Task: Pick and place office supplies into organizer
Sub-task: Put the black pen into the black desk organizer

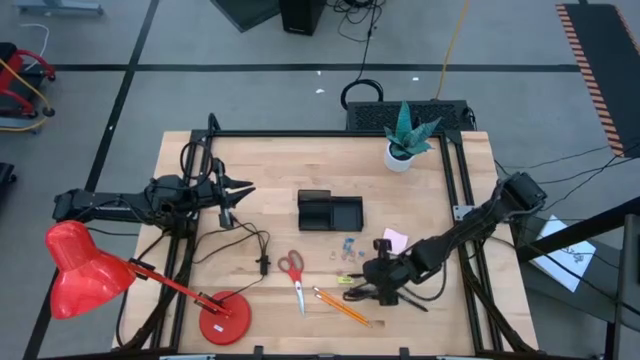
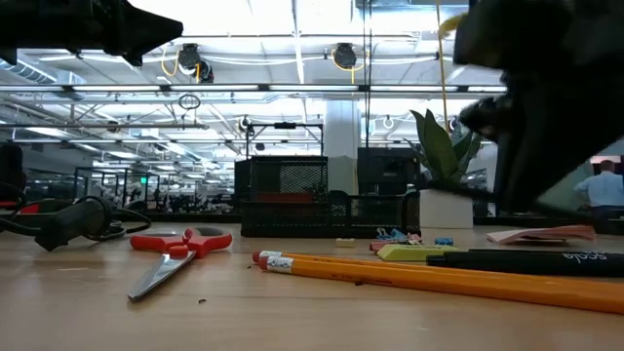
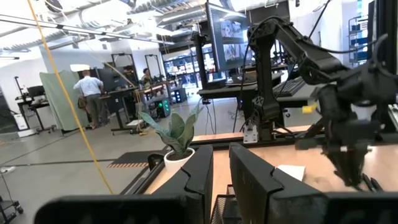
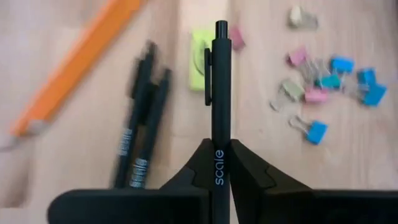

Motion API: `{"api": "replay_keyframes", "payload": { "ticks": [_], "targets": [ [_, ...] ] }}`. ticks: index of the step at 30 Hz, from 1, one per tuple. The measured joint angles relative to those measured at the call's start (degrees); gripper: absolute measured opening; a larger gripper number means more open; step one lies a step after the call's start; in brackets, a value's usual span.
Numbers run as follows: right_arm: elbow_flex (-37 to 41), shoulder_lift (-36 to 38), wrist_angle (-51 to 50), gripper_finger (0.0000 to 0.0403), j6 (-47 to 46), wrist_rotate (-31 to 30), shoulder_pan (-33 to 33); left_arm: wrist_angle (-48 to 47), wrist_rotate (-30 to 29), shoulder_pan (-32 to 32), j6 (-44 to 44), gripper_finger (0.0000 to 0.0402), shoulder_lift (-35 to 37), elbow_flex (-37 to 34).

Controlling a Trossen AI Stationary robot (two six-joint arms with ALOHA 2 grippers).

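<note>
My right gripper (image 4: pixel 221 168) is shut on a black pen (image 4: pixel 220 93) near the table's front right (image 1: pixel 372 290). Below it lie two more black pens (image 4: pixel 140 124), a yellow piece (image 4: pixel 198 59), coloured clips (image 4: pixel 329 81) and orange pencils (image 1: pixel 340 305). Red-handled scissors (image 1: pixel 293 272) lie flat left of the pencils. The pink sticky-note pad (image 1: pixel 395 240) rests on the table behind the gripper. The black organizer (image 1: pixel 330 212) stands at the table's middle. At the left, my left gripper (image 1: pixel 238 195) hovers in the air, open by a narrow gap (image 3: pixel 221 180), with nothing between its fingers. My right gripper pinches the pen's barrel at its printed part (image 4: pixel 219 163) between the two fingers. The fingers slant down from the table's right side and lie along the pen. The pen's clip end (image 4: pixel 219 37) juts out past the fingertips, above the yellow piece.
A red desk lamp (image 1: pixel 85 275) stands at the front left, with black cables (image 1: pixel 255 245) trailing beside it. A white plant pot (image 1: pixel 400 152) sits at the far edge right of centre. Bare wood lies between the organizer and the left arm.
</note>
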State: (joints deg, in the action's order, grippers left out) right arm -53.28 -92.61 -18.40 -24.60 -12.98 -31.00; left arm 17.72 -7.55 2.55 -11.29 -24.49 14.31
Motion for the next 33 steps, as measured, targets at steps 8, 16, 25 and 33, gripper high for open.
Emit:
{"api": "replay_keyframes", "payload": {
  "ticks": [8, 16, 25, 33],
  "targets": [
    [-0.04, 3.03, 7.73, 0.0031, 5.78, -4.06, 1.18, -0.43, 0.0, -0.01, 0.17, 0.0063, 0.0, 0.0],
    [-0.08, 3.22, 25.92, 0.0027, 22.04, -5.23, 6.45, -0.87, -0.01, 0.0, 0.24, 0.0063, 0.02, 0.0],
    [-0.13, 3.88, 35.23, 0.0025, 32.26, 1.11, 14.33, -1.67, -0.02, 0.0, 0.23, 0.0063, 0.0, 0.0],
    [2.04, 12.69, 35.14, 0.0025, 35.77, 5.69, 17.77, -2.74, -0.02, -0.01, 0.04, 0.0063, 0.01, -0.02]
  ]
}}
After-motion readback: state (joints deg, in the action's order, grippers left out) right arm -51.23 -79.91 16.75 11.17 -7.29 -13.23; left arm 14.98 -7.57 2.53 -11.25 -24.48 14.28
